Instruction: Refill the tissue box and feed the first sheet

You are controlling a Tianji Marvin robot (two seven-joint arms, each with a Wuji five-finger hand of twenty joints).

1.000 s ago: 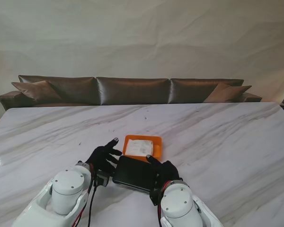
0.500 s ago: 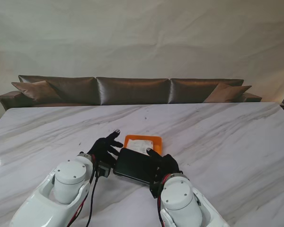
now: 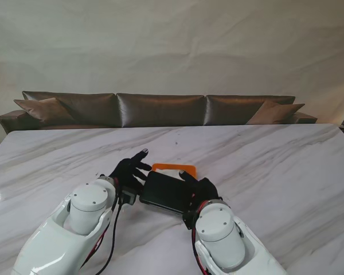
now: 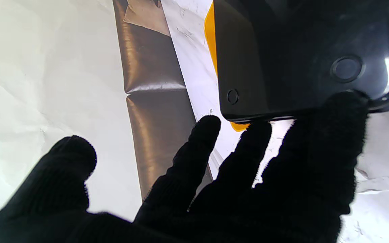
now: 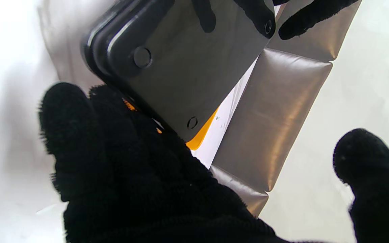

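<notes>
Tissue box [image 3: 173, 169], orange: near counter [image 3: 275, 166] middle, under black lid [image 3: 167, 193]. Lid rigid, glossy, likely slippery; hold by short ends. Left hand [image 3: 128, 173] and right hand [image 3: 200, 190] pinch it, fingers spread.

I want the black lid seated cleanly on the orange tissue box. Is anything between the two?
Nothing visible does. The black lid, with the left hand and right hand at its ends, hangs over the orange box, leaving only the far rim and a strip of the white tissues showing. The space under the lid is hidden from view.
</notes>
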